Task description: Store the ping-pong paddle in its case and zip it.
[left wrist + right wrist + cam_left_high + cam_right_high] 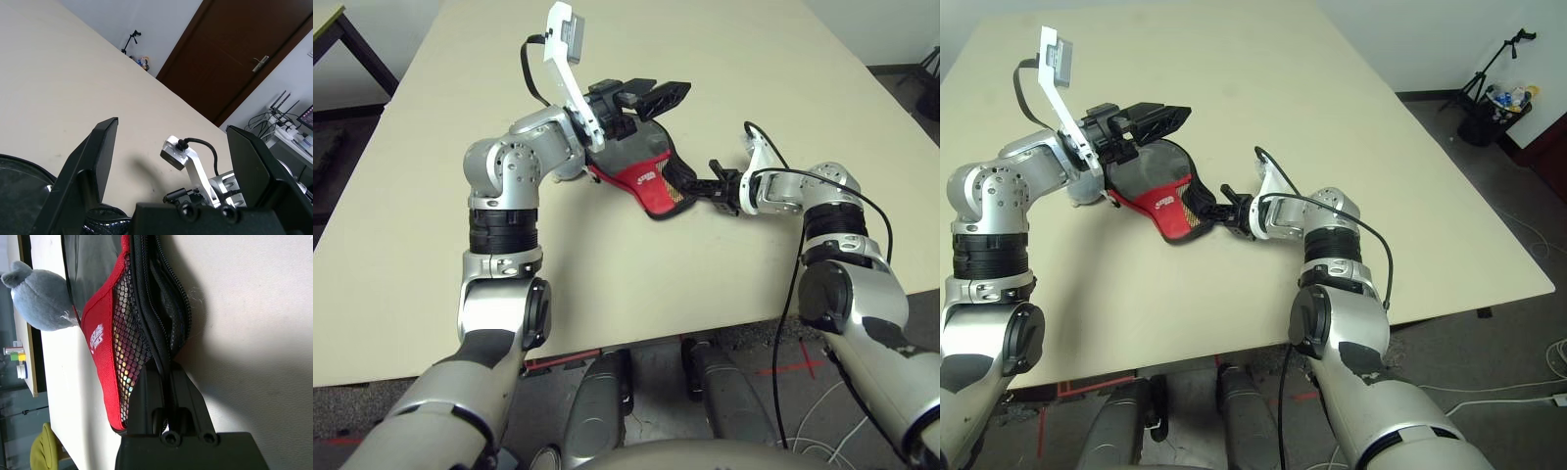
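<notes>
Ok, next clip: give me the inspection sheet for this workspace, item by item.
Surface: cream table, bare apart from the work area.
Job's things: case lies flat, red panel up, zipper rim gaping at its narrow end; paddle itself can't be made out.
Clutter: grey-white plush toy beside the case.
Grippers: left gripper open, above the case's round end; right gripper shut on the case's zipper rim.
Cables: black leads on both wrists; wires on the floor.
Surroundings: brown door, stand in the corner.

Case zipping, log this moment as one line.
right gripper: shut on case zipper rim | left gripper: open above case | case: flat on table
</notes>
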`<act>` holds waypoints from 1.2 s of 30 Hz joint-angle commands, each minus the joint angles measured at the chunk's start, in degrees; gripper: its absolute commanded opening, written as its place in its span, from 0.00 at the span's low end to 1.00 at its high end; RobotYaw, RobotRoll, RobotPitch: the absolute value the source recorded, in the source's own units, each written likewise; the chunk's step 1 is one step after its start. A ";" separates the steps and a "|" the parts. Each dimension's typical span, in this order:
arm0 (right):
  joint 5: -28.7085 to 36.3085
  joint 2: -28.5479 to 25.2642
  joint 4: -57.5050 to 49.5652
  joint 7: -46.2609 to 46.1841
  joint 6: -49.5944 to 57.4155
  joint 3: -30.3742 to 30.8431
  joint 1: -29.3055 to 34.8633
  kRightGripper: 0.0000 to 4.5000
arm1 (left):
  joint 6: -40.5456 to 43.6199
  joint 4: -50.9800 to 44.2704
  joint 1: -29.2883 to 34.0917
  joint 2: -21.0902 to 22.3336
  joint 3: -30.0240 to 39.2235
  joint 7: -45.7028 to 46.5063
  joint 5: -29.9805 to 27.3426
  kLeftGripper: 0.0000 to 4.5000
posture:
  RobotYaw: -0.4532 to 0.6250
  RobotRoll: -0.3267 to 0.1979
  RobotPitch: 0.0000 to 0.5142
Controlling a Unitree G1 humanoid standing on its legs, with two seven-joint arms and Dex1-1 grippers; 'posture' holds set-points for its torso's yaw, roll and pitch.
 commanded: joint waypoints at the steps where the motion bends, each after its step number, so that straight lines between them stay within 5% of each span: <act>1: 1.96 1.48 -4.05 -2.78 4.02 -1.96 1.96 0.00 | -0.97 1.06 -0.02 0.00 -0.13 0.31 0.63 1.00 | 0.55 0.62 0.44; 9: 5.84 8.82 -27.19 -19.73 18.96 -17.34 8.44 0.00 | -2.42 1.57 0.65 -0.41 -0.43 0.58 0.80 1.00 | 0.52 0.62 0.45; 17: 40.58 21.17 -54.86 -58.40 19.08 -23.13 23.14 0.00 | -4.43 4.20 0.34 -0.88 -1.42 -0.49 1.65 1.00 | 0.46 0.62 0.46; 19: 67.10 14.62 -57.60 -77.98 4.34 -10.22 32.27 0.00 | -4.85 4.76 0.29 -1.10 -1.59 -0.88 1.95 1.00 | 0.45 0.62 0.46; 21: 81.00 11.10 -64.43 -90.81 -8.82 -0.04 40.10 0.00 | -5.25 5.50 0.19 -1.27 -1.83 -1.46 2.23 1.00 | 0.43 0.62 0.45; 28: 82.23 8.66 -89.57 -107.53 -39.25 22.03 54.97 0.00 | -6.83 8.62 -0.86 -2.39 -2.67 -3.29 2.96 1.00 | 0.38 0.62 0.46; 36: 82.23 -5.75 -94.00 -102.65 -50.68 29.98 62.28 0.00 | -7.88 9.99 -1.01 -3.39 -3.06 -4.10 3.30 1.00 | 0.36 0.62 0.48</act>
